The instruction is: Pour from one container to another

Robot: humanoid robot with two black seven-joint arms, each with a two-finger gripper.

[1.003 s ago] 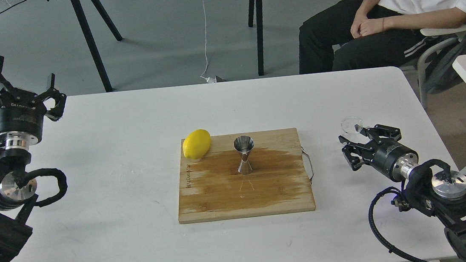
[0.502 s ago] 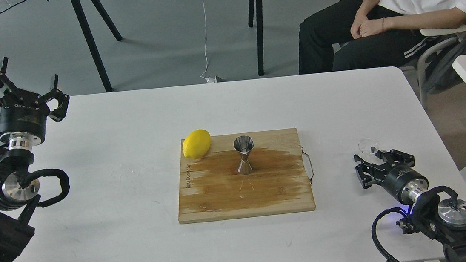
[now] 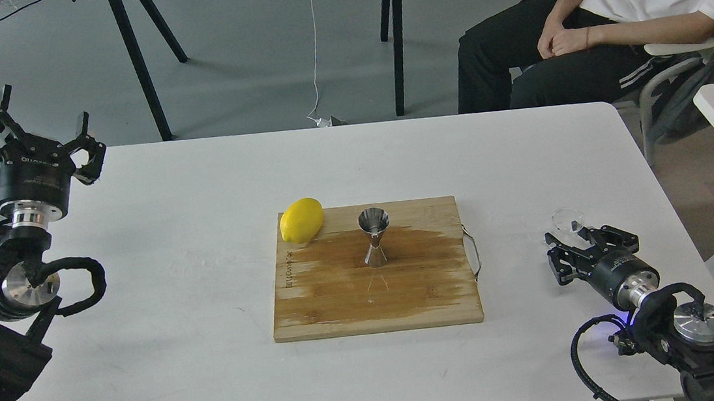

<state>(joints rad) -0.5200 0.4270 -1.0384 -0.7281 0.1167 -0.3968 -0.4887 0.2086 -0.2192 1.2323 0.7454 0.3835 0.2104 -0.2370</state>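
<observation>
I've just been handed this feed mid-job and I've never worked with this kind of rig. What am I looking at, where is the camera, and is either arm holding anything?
There is one picture, taken from the robot's own head, looking forward and down at a white table. The two black arms at the edges are the robot's. The left end effector is raised, open and empty. The right end effector sits low over the table, and the small clear cup is at its fingertips; whether it grips the cup cannot be told. In the middle lies a wooden cutting board with a dark wet-looking patch. On it stand a shiny steel hourglass jigger, upright, and a yellow lemon at its far left corner. A seated person watches from behind.
</observation>
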